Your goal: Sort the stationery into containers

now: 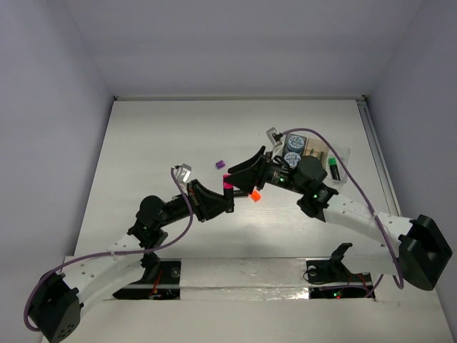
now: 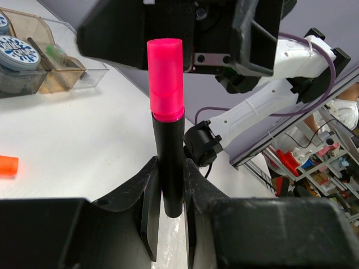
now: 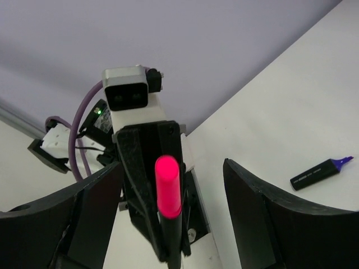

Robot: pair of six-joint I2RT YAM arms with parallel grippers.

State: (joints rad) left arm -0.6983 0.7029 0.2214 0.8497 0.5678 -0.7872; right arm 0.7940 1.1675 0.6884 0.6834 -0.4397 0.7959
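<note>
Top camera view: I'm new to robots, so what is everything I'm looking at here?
table: one, white, fills the middle of the view.
clear box: one, clear with tan insert, far right of table.
round patterned pieces: two, blue and white, inside clear box.
green-capped highlighter: one, black and green, at clear box's right end.
pink-capped highlighter: one, black and pink, mid-table, gripped.
orange cap: one, orange, loose on table right of it.
purple piece: one, purple, on table beyond it; too small to identify.
left end effector: one, black, shut on pink-capped highlighter.
right end effector: one, black, open, facing the pink cap.
</note>
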